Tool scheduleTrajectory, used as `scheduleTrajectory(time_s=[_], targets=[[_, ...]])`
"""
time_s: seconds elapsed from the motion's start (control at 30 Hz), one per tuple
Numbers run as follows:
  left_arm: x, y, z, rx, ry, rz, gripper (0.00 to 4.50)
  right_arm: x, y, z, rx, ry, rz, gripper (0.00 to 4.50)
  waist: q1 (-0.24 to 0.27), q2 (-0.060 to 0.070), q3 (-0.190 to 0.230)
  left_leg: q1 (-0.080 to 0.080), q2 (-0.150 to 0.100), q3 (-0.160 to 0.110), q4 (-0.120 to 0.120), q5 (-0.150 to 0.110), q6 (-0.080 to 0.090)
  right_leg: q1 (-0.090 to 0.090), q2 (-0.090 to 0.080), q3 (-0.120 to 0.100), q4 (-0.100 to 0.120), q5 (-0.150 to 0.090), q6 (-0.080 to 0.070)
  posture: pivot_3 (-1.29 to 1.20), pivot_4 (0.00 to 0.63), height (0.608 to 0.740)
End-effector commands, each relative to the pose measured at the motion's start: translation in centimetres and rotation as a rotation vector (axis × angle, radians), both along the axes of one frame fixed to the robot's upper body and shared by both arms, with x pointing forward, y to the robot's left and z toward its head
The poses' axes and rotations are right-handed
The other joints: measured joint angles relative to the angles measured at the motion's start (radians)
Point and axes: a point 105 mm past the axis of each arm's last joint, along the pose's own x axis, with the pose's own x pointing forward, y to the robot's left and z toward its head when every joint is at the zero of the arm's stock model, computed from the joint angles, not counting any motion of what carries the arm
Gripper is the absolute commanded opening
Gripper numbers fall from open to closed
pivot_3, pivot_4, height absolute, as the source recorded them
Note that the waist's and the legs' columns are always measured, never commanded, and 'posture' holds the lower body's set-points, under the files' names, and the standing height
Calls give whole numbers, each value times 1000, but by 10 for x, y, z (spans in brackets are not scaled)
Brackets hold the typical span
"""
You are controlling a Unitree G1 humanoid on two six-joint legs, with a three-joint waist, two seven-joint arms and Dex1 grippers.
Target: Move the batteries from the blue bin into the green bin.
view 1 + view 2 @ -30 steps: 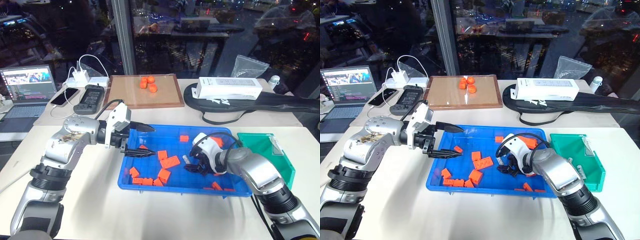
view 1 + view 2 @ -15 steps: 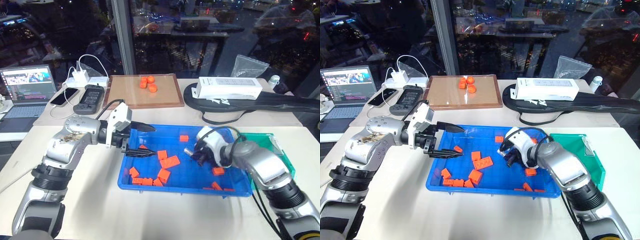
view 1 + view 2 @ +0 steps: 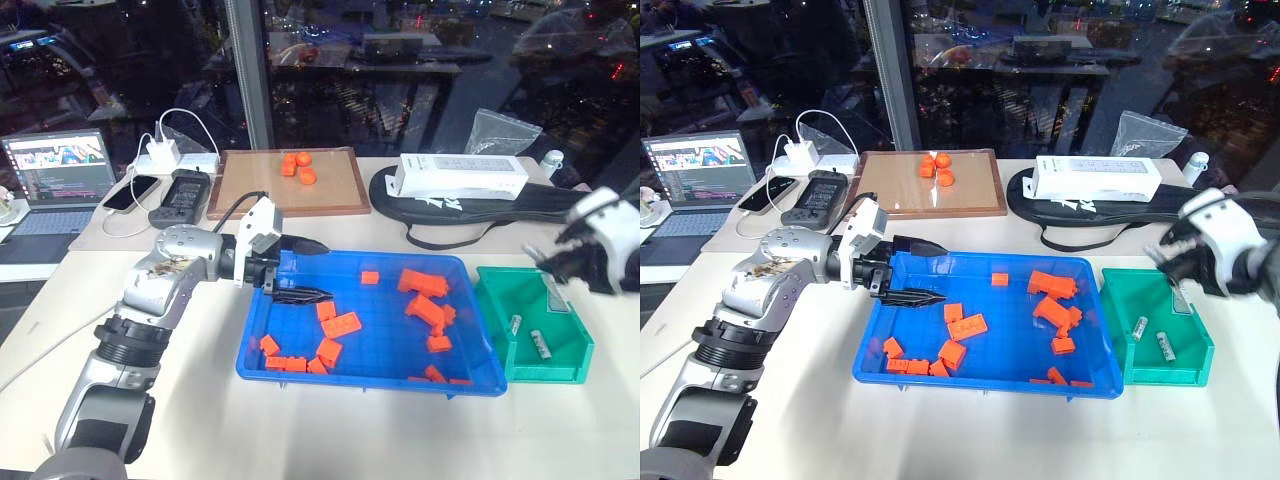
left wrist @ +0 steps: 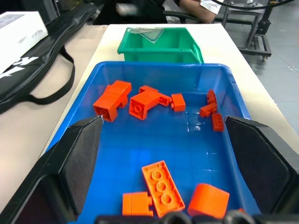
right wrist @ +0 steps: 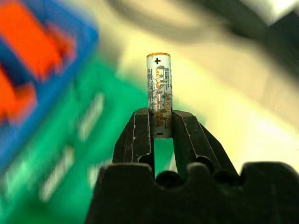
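Lower centre of the head views: the blue bin (image 3: pixel 300 370) lies on the white table (image 3: pixel 190 420), holding scattered orange blocks (image 3: pixel 340 324); no battery can be made out among them. Just right of it, side by side with it, stands the green bin (image 3: pixel 577 360), with two batteries (image 3: pixel 541 345) lying on its floor.

Left of centre: the left gripper (image 3: pixel 312 270) reaches level over the blue bin's left part, its two black fingers (image 3: pixel 300 295) spread apart and holding nothing; in the left wrist view they frame the blocks and the green bin (image 4: pixel 159 49) beyond.

Right edge: the right gripper (image 3: pixel 1168 262), blurred, hangs over the far side of the green bin. In the right wrist view its fingers (image 5: pixel 135 140) are clamped on the lower end of one battery (image 5: pixel 159 88), which stands upright between them, plus end away from the wrist, with green and blue blurred beneath.

Upper part: a wooden-framed board (image 3: pixel 285 185) carries orange pieces (image 3: pixel 297 167); a white box (image 3: pixel 460 177) rests on a black bag (image 3: pixel 480 210). Upper left: a laptop (image 3: pixel 55 175), a phone (image 3: pixel 130 193), a charger (image 3: pixel 160 153).
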Motion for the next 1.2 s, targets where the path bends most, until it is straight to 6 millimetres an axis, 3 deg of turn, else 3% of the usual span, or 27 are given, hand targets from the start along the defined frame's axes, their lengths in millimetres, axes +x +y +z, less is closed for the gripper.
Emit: scheduleTrajectory(time_s=[0.03,0.3,0.33,0.4,0.57,0.67,0.8,0.9,0.97,1.1,1.2], targets=[[0,1,10,8,-49,-17,4500,-4,11,3,30,-53,44,251,-7,0,0,0,0,0,0,0,0,0,0,0,0,0,0,0,150,740],[13,8,2,60,-82,73,4500,-8,21,-24,72,-14,42,251,-2,1,0,1,-1,-2,1,0,0,1,0,1,0,-1,2,0,150,740],[16,10,1,64,-88,93,4500,-9,23,-26,82,-7,44,1252,-1,1,-1,0,-1,-2,1,0,0,1,0,1,0,0,2,0,150,740],[19,14,-2,83,-101,120,4500,-9,22,-29,78,1,41,1716,0,1,0,0,-1,-2,1,0,0,1,0,1,0,0,2,0,150,740],[30,17,8,0,-170,220,4500,-11,16,-31,93,-3,16,3553,0,1,0,0,-2,-2,1,0,0,0,0,1,0,0,2,0,150,740],[38,28,13,-35,-183,303,4500,-11,6,-4,102,-88,42,4446,0,1,0,0,-2,-2,1,0,0,0,0,1,0,0,2,0,150,740],[51,45,18,-50,-181,398,4500,-6,16,40,106,-279,189,4446,-3,1,-1,1,-2,-2,1,0,0,1,0,1,0,0,2,0,150,740],[55,52,18,-43,-178,431,4500,-7,30,55,157,-328,263,4446,-6,1,0,1,-1,-2,1,0,0,1,1,1,0,-1,3,0,150,740],[54,56,20,-56,-168,444,4500,-6,54,63,242,-374,343,4446,-6,0,0,1,-1,-2,1,0,0,1,1,1,0,0,2,0,150,740],[52,64,18,-60,-131,469,4500,-8,93,57,385,-400,462,4446,-5,0,0,1,0,-2,1,0,0,2,1,1,0,0,2,0,150,740],[49,67,14,-57,-110,480,4500,-7,101,48,429,-397,466,4446,-1,0,0,1,-1,-2,0,0,0,2,0,0,0,0,2,0,150,740]])
